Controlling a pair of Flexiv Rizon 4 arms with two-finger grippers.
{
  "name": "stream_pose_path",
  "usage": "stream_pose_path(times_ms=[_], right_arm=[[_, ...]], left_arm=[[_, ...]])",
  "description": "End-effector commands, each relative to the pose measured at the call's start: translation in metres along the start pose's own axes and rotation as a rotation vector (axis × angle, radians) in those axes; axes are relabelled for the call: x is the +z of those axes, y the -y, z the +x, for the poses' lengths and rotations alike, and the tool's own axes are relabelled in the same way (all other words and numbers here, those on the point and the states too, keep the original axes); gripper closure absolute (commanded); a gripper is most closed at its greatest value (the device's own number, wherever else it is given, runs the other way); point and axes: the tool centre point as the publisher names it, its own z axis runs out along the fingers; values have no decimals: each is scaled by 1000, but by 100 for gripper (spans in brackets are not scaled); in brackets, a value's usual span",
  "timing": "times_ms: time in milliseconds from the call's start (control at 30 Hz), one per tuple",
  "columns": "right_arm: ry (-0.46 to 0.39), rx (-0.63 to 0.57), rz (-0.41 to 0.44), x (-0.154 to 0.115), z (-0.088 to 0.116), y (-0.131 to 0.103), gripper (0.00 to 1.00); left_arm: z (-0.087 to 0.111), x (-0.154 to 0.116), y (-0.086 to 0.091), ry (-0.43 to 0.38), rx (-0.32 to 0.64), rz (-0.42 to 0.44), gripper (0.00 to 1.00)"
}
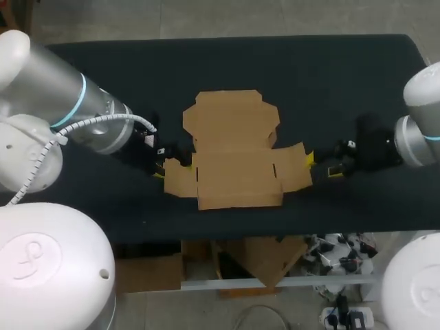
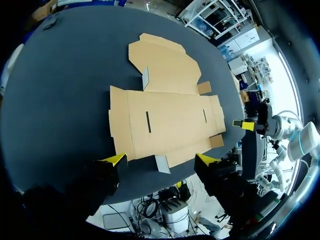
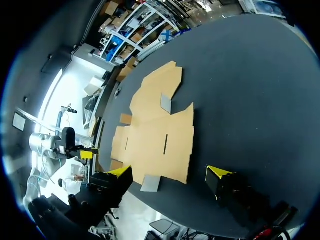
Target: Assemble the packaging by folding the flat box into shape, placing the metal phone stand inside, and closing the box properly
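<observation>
Unfolded flat cardboard box (image 1: 237,161), lying toward the near middle of the black table (image 1: 103,75). My left arm (image 1: 75,110) enters from the left, with my left gripper (image 1: 163,162) just beside the box's left flap. My right arm (image 1: 412,130) enters from the right, with my right gripper (image 1: 322,165) just beside the right flap.

Head view: left gripper (image 1: 163,162) partly hidden under left arm (image 1: 89,110); in left wrist view, right gripper (image 2: 243,124) too small/far for finger detail.
</observation>
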Motion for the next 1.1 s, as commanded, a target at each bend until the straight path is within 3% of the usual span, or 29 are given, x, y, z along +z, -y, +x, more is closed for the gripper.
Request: stream_pose_path(times_ms=[33,333,1000,1100], right_arm=[[-222,-2,13,-11,-5,-11,0],[-193,5,16,-25,-5,-32,0],[-193,5,16,-25,-5,-32,0],[-180,3,17,-23,-3,-40,0]], left_arm=[[-4,-16,7,-5,-2,-12,0],[-13,-38,26,12,-3,-52,0],[-13,-38,26,12,-3,-52,0],[-12,-41,34,9,8,-45,0]])
